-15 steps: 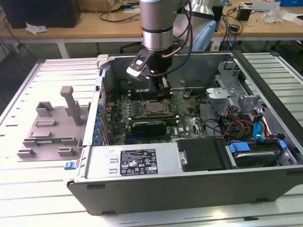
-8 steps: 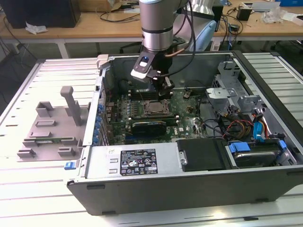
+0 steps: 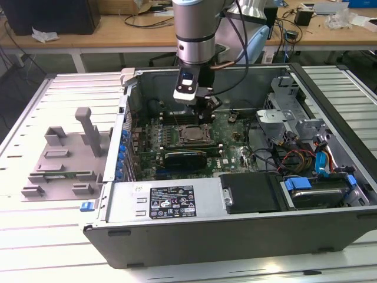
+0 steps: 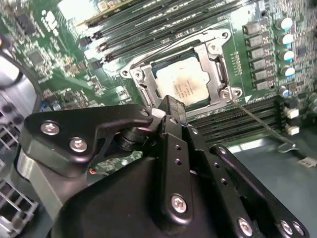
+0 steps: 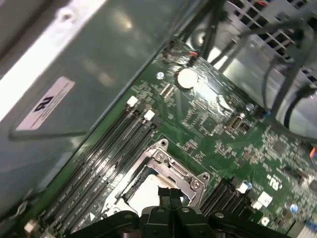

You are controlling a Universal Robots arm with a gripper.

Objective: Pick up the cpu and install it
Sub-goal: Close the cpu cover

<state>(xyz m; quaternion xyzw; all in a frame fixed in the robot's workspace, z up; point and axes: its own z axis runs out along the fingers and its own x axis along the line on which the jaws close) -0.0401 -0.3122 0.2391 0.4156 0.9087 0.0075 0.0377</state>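
Observation:
The cpu [image 3: 191,133], a small square chip with a pale silver top, lies flat in the metal socket frame [image 4: 214,55] on the green motherboard [image 3: 232,144] inside the open computer case [image 3: 194,236]. In both wrist views the cpu [image 4: 184,83] [image 5: 142,191] shows just beyond the black fingertips. My gripper [image 3: 207,107] hangs a little above the socket, toward its far side. Its fingertips [image 5: 171,194] are pressed together with nothing between them, so the gripper [image 4: 168,106] is shut and holds nothing.
A black finned block [image 3: 185,158] sits on the board just in front of the socket, with memory slots [image 4: 148,29] beside it. Cables and drive bays [image 3: 306,153] fill the case's right side in the exterior view. A grey plastic fixture with posts [image 3: 65,156] stands on the table left of the case.

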